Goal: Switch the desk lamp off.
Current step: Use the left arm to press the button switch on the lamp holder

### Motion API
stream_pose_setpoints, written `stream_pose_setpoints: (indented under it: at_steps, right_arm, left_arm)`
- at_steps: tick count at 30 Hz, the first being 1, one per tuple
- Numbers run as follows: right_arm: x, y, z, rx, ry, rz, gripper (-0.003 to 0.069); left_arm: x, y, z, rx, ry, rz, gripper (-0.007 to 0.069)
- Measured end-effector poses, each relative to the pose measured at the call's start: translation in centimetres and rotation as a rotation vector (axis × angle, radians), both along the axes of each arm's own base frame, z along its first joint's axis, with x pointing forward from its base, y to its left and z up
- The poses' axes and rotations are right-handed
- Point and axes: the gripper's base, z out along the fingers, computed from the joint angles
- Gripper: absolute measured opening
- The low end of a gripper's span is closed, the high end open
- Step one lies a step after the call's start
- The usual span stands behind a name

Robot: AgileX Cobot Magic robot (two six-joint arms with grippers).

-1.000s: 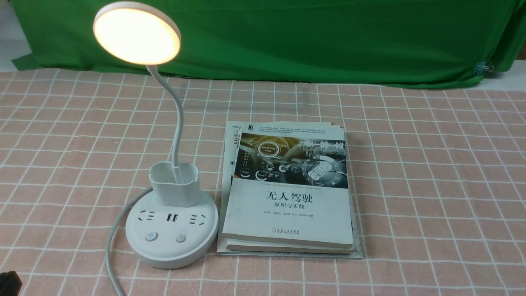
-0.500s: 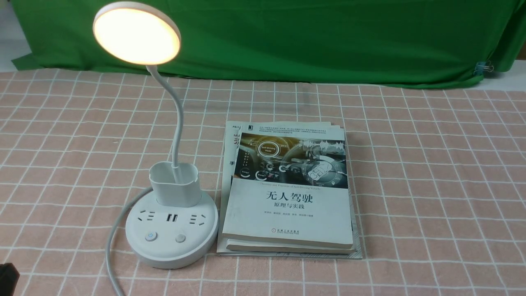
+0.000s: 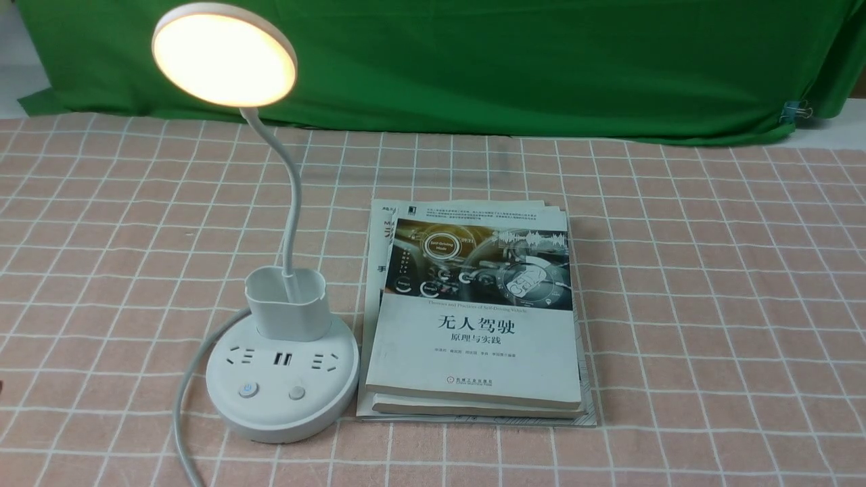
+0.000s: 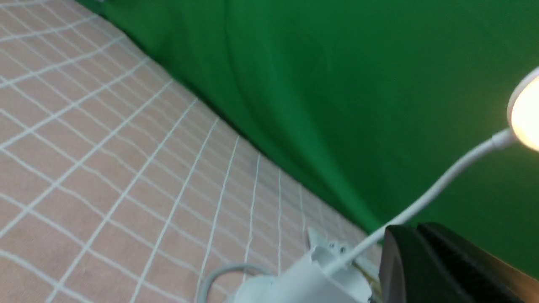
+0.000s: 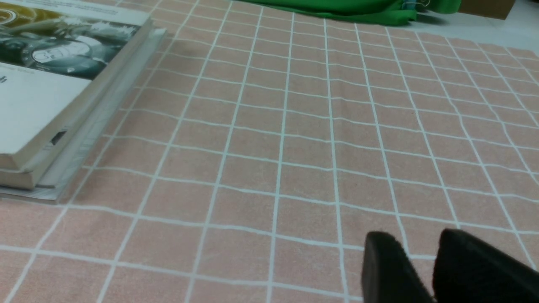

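Gripper, L (image 4: 414,231), is showing in L wrist view w/ fingers pressing together, apparently gripping nothing; lamp cup (image 4: 324,277) is sitting nearby.
Front view: dark tip is no longer showing at near-L edge; desk lamp (image 3: 224,57) is still glowing, standing L of books (image 3: 473,352), so the task is prob. still awaiting a press on power btn (image 3: 248,389). Cable (image 3: 179,412) is curving L of base; worktop (image 3: 88,284) is offering approach room beyond it.
R wrist view: R gripper (image 5: 414,237) is standing slightly apart, holding nothing visible.
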Motion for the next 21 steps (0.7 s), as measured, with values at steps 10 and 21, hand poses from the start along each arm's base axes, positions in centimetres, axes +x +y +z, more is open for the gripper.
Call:
stream_pose_setpoints:
  at_steps: [10, 21]
  right_arm:
    - [0.0, 0.0, 0.0, 0.0, 0.0, 0.0, 0.024]
    - [0.0, 0.0, 0.0, 0.0, 0.0, 0.0, 0.024]
  left_arm:
    - [7.2, -0.9, 4.5, 0.356, 0.794, -0.318, 0.0005]
    - [16.3, -8.6, 0.9, 0.577, 1.107, -0.693, 0.0005]
